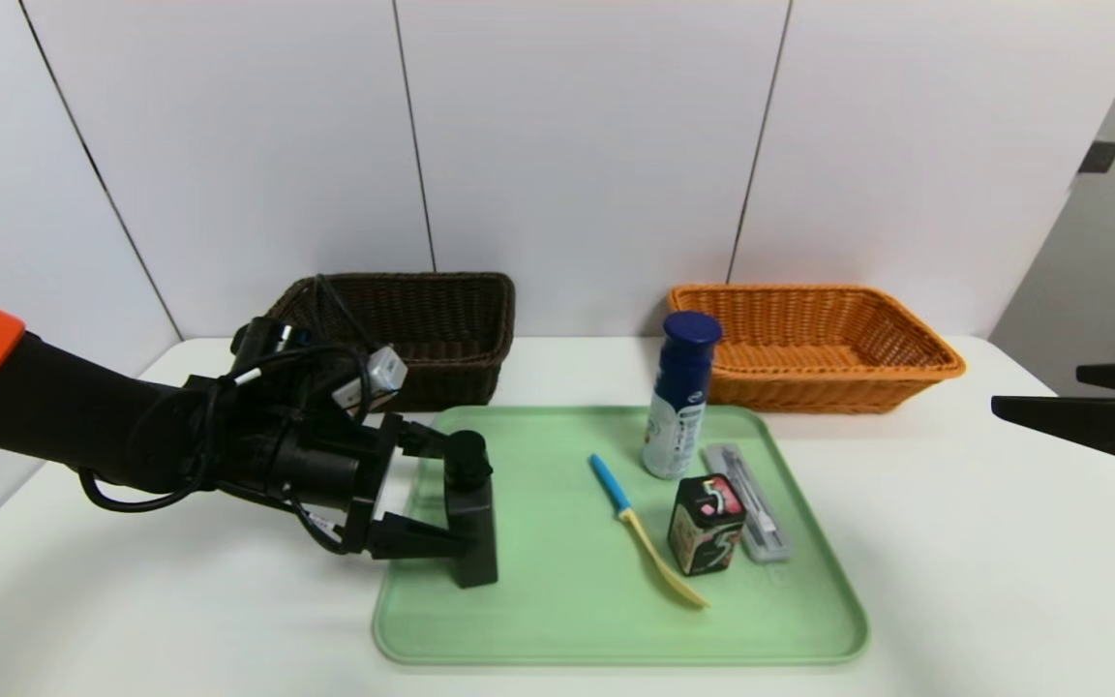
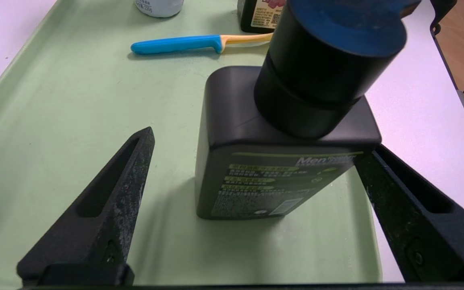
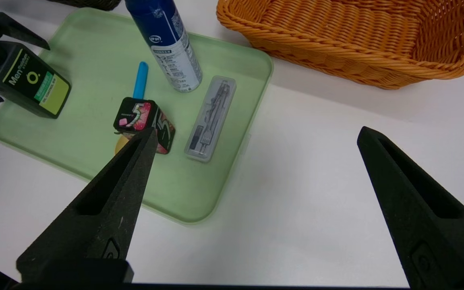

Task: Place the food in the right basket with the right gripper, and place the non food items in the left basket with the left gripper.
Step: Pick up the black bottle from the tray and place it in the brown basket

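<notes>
The black bottle [image 1: 473, 528] is square-bodied with a round black cap and pale green print on its side. It stands upright at the left edge of the green tray [image 1: 557, 620]. The left gripper [image 1: 441, 494] reaches in from the left, nearly level, its jaws apart with one finger on each side of the bottle; in the left wrist view one finger [image 2: 111, 201] stands clear of it, while the other looks to be at the bottle's corner.

On the tray's right half stand the white bottle [image 1: 678, 402] with its blue top and the small dark box [image 1: 705, 523]. The blue-handled utensil [image 1: 640, 528] and the clear case [image 1: 751, 499] lie flat.

The brown basket [image 1: 422, 324] and orange basket [image 1: 809, 344] sit behind the tray.

The right gripper [image 1: 1090, 411] hangs at the right edge over the table [image 1: 983, 542], jaws wide apart.
</notes>
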Available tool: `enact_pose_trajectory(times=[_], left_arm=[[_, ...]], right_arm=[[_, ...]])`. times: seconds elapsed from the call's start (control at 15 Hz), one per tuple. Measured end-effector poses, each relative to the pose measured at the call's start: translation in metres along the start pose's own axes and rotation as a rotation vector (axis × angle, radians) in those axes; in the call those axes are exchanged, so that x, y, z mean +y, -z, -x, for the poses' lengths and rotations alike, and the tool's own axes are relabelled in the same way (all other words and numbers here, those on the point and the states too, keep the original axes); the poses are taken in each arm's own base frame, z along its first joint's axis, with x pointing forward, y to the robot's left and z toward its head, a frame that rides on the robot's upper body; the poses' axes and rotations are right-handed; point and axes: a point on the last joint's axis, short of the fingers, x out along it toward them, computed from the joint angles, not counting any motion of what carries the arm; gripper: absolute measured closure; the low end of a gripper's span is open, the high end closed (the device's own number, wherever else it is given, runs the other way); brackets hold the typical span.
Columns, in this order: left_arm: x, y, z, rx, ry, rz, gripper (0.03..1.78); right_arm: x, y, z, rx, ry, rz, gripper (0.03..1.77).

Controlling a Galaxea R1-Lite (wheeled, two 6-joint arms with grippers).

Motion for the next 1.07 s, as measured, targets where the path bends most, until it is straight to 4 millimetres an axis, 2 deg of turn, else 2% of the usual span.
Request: enact_pose_trajectory(times=[0.73, 0.93, 1.07], left_arm=[[0.003, -0.005, -0.021, -0.025, 0.033, -0.012, 0.12], [0.003, -0.005, -0.022, -0.023, 0.032, -0.009, 0.62], [0.003, -0.005, -0.021, -0.023, 0.032, -0.004, 0.69]], right_arm=[[-0.001, 0.000, 0.000, -0.002, 0.006, -0.003, 0.09], [-0.001, 0.000, 0.000, -0.002, 0.006, -0.003, 0.09], [-0.001, 0.000, 0.000, -0.002, 0.006, -0.002, 0.09]])
